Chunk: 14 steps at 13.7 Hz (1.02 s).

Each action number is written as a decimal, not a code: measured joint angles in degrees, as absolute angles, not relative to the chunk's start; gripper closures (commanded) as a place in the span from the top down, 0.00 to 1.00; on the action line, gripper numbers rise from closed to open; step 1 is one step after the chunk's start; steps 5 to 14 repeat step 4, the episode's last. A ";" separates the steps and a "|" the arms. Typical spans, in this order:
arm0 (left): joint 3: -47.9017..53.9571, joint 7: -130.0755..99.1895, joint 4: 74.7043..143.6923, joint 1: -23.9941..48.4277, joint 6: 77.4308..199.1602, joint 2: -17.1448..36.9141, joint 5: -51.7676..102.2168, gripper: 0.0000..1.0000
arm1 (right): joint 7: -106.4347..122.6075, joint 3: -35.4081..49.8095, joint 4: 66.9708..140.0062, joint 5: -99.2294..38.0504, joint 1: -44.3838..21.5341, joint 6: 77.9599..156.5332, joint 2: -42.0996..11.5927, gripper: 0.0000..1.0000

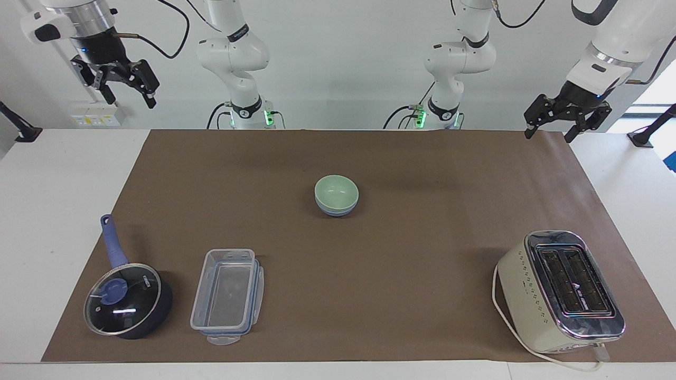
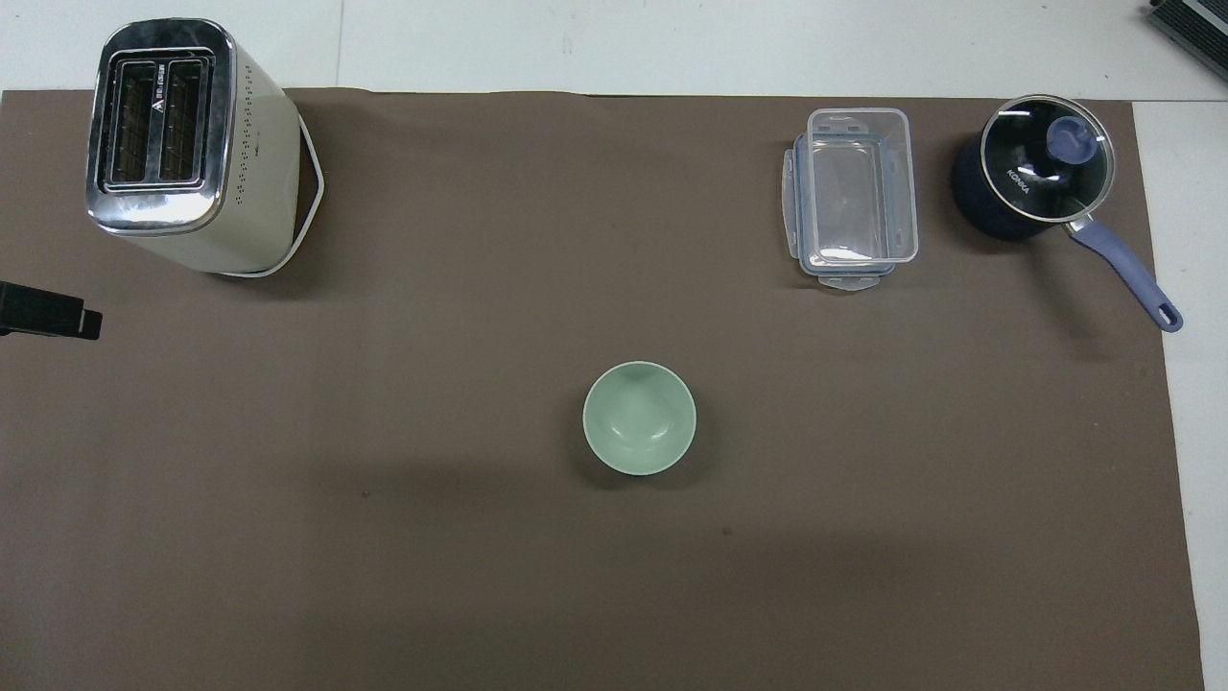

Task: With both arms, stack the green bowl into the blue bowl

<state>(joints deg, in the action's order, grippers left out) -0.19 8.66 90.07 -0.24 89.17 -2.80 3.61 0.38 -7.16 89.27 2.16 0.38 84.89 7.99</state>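
The right gripper [image 1: 125, 89] hangs spread and empty above the worktop's corner at its own end, the small pale mint-green bowl [image 1: 336, 192] sits inside the light periwinkle-blue bowl [image 1: 335, 211] at the brown mat's middle, and the left gripper [image 1: 549, 130], also spread and empty, hangs over the mat's corner at its end.

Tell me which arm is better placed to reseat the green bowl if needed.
Left, probably: the left end effector hangs high above the mat's edge; the right end effector is raised higher, off the mat.
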 measured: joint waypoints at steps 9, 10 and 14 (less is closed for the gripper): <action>-0.15 8.66 90.07 -0.24 89.15 -2.80 3.61 1.00 | 0.38 -7.04 89.36 2.34 -1.68 85.86 7.30 1.00; -0.15 8.66 90.07 -0.24 89.15 -2.80 3.61 1.00 | 0.38 -7.04 89.36 2.34 -1.68 85.86 7.30 1.00; -0.15 8.66 90.07 -0.24 89.15 -2.80 3.61 1.00 | 0.38 -7.04 89.36 2.34 -1.68 85.86 7.30 1.00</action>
